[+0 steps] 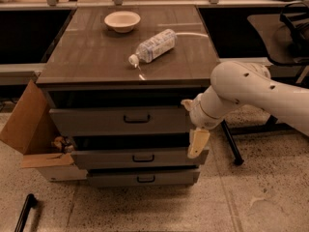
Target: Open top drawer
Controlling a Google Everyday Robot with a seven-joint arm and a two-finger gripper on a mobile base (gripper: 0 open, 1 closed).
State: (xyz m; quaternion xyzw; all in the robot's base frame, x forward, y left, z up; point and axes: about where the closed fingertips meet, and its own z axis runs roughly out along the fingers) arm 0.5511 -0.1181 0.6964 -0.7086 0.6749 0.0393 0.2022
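The gripper (198,143) is hanging by the lower right corner of the top drawer (96,121), which is sitting directly under the cabinet top (87,62). The gripper is apart. A bowl (122,21) and a bottle (153,46) are lying on that top, and a cardboard box (26,124) is leaning at the left on the speckled floor (256,197).
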